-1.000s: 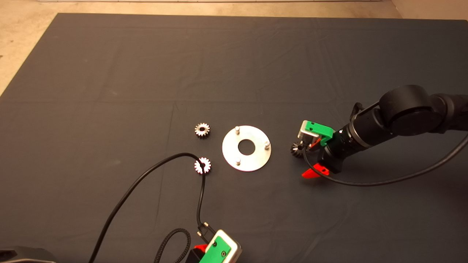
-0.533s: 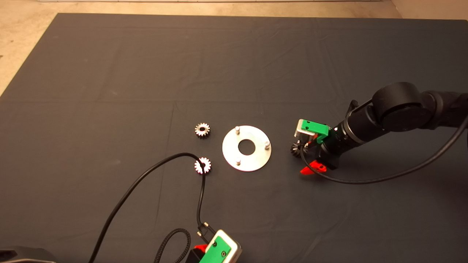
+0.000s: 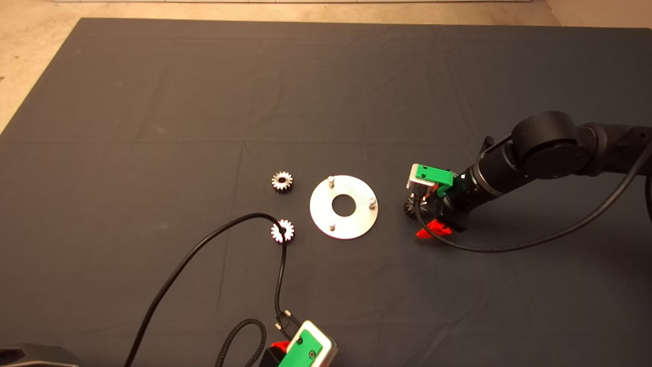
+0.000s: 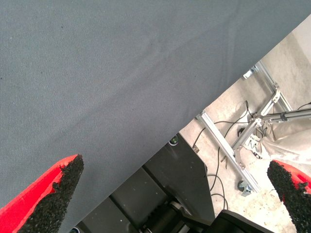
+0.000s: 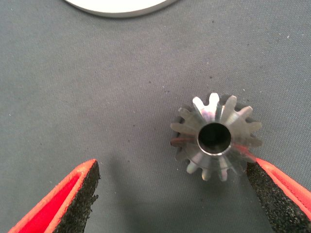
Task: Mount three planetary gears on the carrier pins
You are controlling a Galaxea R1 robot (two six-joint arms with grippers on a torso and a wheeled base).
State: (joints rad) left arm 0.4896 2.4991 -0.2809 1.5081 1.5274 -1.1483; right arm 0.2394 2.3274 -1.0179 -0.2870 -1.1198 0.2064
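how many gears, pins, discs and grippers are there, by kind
planetary gears: 3
carrier pins: 3
disc: 1
grippers: 2, the right gripper open around a gear, the left gripper parked, open
total: 9

Mat: dark woven cloth, matt, faintly creased. Carrier disc: flat bright metal, smooth satin sheen; its three pins polished metal. Gear between the right gripper's fingers: shiny machined metal, glossy tooth faces. Finger pads: black, coarse, gritty foam-like; finger bodies smooth red plastic. Left gripper housing at 6 o'clock: green plastic, glossy.
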